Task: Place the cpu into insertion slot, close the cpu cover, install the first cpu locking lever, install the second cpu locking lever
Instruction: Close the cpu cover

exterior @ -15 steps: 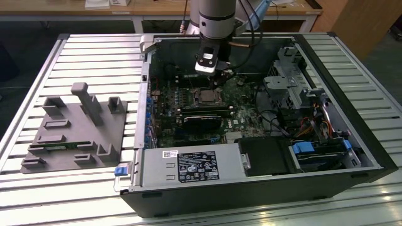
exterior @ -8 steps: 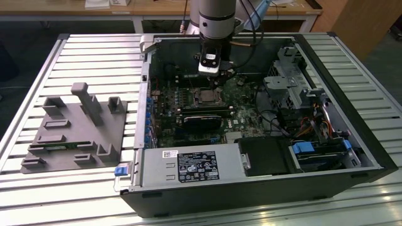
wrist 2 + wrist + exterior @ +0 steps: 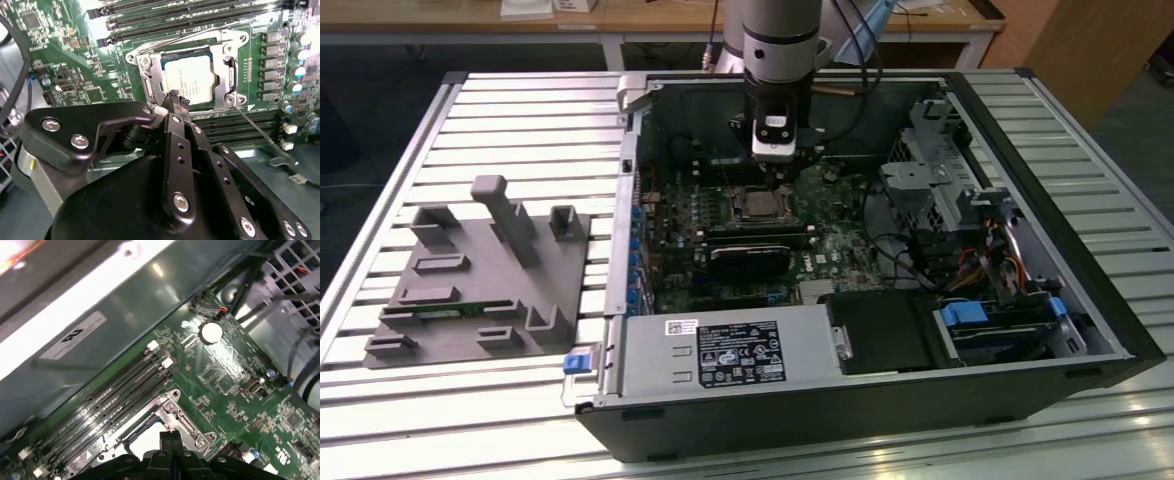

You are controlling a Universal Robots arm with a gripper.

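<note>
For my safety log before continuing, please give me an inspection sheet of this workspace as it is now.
Surface: slatted metal table, carrying an open computer case.
Job's things: cpu sits in the window of the cpu cover, which lies flat; one thin locking lever sticks out, apparently unlatched.
Clutter: grey fixture block beside the case.
Grippers: gripper shut, holding nothing, at the cover's edge.
Cables: coloured wires inside the case.
Surroundings: wooden desk behind.

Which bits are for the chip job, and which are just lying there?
For the job: cpu; cpu cover; locking lever; gripper, jaws shut.
Just there: power-supply box; grey fixture block; coin battery.
</note>
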